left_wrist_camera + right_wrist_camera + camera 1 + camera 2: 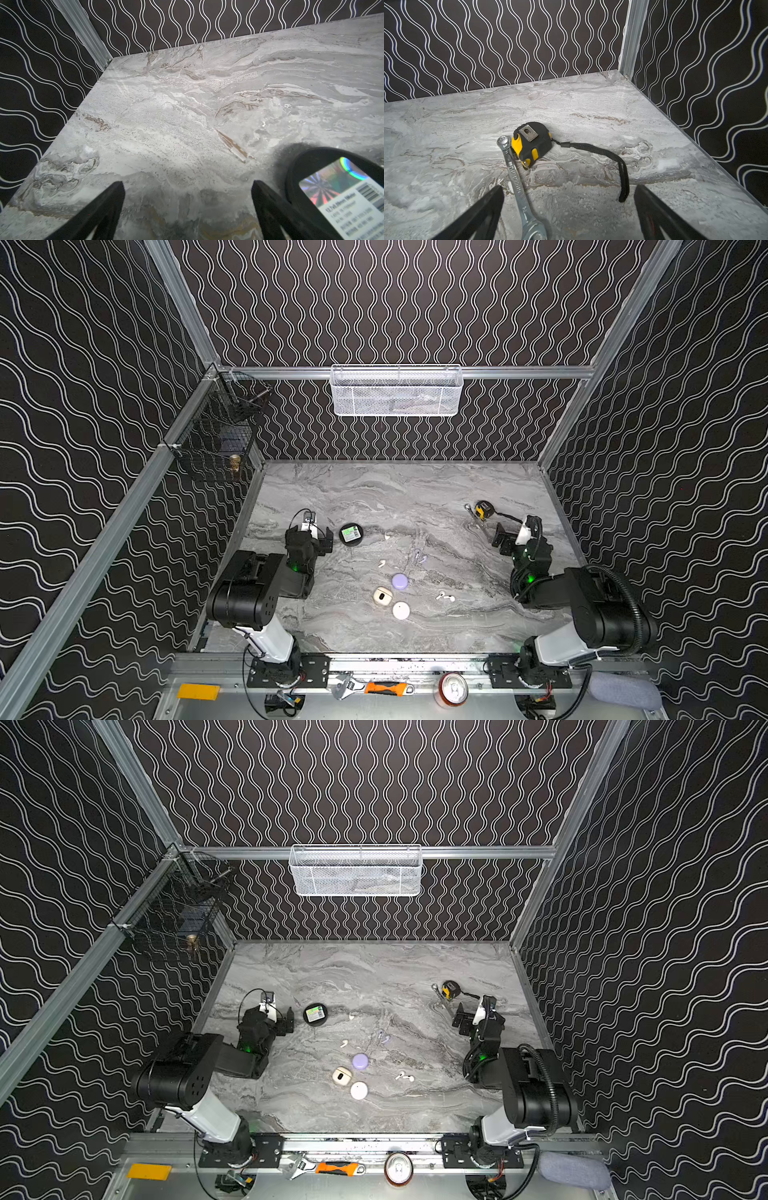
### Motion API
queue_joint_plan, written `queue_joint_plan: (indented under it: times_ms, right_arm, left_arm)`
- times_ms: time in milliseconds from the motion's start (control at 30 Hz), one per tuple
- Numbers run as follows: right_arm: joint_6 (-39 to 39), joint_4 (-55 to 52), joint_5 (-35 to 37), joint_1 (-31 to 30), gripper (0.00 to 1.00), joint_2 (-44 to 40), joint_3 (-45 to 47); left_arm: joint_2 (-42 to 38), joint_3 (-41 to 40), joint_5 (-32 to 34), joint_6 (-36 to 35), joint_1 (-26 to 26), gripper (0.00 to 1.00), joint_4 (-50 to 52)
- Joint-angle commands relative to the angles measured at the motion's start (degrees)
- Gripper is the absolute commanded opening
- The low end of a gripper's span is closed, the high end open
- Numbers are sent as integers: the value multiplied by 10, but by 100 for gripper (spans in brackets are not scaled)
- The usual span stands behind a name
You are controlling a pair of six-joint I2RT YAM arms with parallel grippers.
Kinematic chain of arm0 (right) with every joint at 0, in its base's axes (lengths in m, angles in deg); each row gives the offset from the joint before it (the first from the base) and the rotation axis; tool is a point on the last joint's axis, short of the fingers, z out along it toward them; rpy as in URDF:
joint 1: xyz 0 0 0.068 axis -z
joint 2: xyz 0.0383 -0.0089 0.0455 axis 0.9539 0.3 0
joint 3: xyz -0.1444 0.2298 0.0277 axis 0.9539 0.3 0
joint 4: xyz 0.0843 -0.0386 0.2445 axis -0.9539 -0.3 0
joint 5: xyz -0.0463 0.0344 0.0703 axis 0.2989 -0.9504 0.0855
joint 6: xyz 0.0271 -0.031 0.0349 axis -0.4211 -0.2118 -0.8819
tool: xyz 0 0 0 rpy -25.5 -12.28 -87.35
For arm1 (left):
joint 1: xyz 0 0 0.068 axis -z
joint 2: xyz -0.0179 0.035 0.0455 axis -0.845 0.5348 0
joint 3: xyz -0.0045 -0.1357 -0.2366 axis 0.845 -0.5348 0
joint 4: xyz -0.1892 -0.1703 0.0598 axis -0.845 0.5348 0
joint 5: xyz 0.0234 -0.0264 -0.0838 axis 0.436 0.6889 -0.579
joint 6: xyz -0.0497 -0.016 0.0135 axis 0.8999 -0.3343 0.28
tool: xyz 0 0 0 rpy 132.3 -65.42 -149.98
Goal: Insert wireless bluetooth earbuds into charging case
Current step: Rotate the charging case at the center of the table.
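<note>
First pickup not begun. Jaws apart, empty: left gripper (188, 185), right gripper (569, 188). white earbuds (445, 596) loose, 3 o'clock of cream case (381, 596). Next, likely: right gripper to the wrench.

Left arm (245, 593) and right arm (598, 614): black-and-white, on bolted black base plates (318, 668).
Both have bulky matte-black joint housings, white lower links and green wrist lights; a ribbed black hose (635, 605) runs along the right arm.
</note>
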Motion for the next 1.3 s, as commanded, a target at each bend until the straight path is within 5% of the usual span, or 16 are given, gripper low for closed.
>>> queue_joint_plan:
  times_ms: [0,733,900,967,1000,1100,1200,1267]
  right_arm:
    - [2,35,3,0,100,1,-2]
    - [6,43,14,-4,100,-18,5]
    - [36,-100,147,-77,100,-124,-30]
    - [-31,-233,209,-116,100,-145,-105]
    - [-91,-332,172,-120,100,-150,-157]
    - [-203,-552,3,-123,100,-132,-289]
    - [-274,-540,-140,-117,100,-137,-290]
    - [-264,-534,-162,-144,100,-170,-284]
  left_arm:
    - [0,0,2,-9,-1,99,-21]
    - [1,1,2,-9,-1,99,-21]
    - [-56,-26,49,-9,12,99,-38]
    - [-146,-3,69,-1,14,99,73]
    - [-196,22,63,33,14,99,150]
    - [-269,114,-60,148,15,99,379]
    - [-266,187,-281,173,19,99,457]
    - [-252,205,-342,237,17,99,466]
